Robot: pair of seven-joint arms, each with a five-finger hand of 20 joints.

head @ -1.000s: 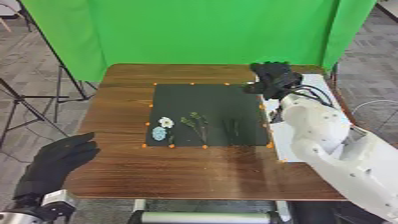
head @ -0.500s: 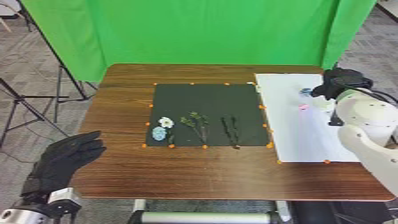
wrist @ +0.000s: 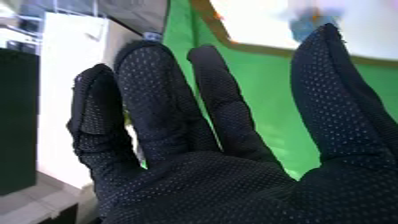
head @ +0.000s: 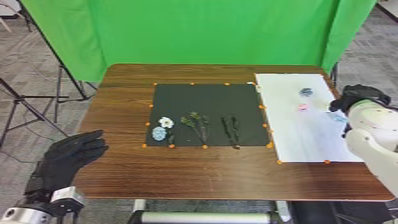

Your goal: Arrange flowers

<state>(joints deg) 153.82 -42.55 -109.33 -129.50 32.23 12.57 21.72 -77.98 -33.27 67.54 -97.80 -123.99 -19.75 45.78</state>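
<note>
In the head view, my right hand (head: 362, 95) is over the right edge of the white sheet (head: 298, 142), beside a pale blue flower (head: 337, 117). A dark blue-grey flower (head: 306, 92) and a pink one (head: 303, 107) lie on that sheet. The black mat (head: 209, 95) holds a white flower (head: 166, 122), a light blue flower (head: 159, 133), green sprigs (head: 196, 125) and dark stems (head: 230, 131). My left hand (head: 67, 157) hovers by the table's left edge, fingers relaxed. In the right wrist view, my right hand (wrist: 204, 185) has its fingers and thumb extended, holding nothing.
Orange markers (head: 205, 146) line the mat's edges. Bare brown wood (head: 204, 175) spans the table's near side. A green backdrop (head: 213, 35) hangs behind the table, and black tripod legs (head: 35, 107) stand at the left.
My right hand has moved from the mat's far right corner to the right edge of the white sheet, uncovering the flowers there. My left hand has barely shifted.
</note>
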